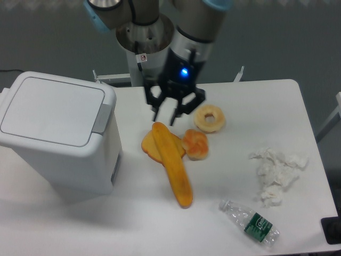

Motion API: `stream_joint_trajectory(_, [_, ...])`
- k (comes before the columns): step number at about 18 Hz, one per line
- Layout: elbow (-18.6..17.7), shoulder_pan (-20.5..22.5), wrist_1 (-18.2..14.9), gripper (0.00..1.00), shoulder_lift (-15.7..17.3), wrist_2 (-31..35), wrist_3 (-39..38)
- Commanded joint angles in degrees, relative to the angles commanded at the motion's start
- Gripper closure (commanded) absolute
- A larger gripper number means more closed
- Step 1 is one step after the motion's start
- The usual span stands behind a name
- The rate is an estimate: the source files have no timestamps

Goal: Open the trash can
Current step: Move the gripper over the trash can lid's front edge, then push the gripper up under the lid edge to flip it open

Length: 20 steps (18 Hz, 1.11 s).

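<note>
The tool (165, 114) hangs above the table (234, 176) with its fingers spread apart and nothing between them, its tips just above the upper end of the long bread loaf (173, 165). The trash can (58, 133) stands at the left edge of the table, lid down, apart from the tool and to the tool's left in the camera view. Its grey push-button tab (103, 118) sits on the lid's right-hand rim, the side facing the tool, and runs lengthwise along that rim, roughly toward and away from the camera. The stretch of table between tool and tab is bare, so a sideways approach toward the tab appears unobstructed; the loaf, the flat slice (149, 146) under it, the bun (195, 144) and the ring-shaped pastry (209, 118) lie beneath or to the other side. The crumpled paper (277, 170) and the plastic bottle (250, 221) lie well apart at the right. The opening is judged not yet begun.
</note>
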Motion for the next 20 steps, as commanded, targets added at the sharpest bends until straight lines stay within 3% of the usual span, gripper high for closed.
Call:
stream_joint_trajectory(7, [-0.35, -3.96, 0.09, 0.82, 0.09, -1.32, -1.14])
stream_joint_trajectory(20, [-0.53, -5.9, 1.05, 0.82, -1.93, -1.24, -1.41])
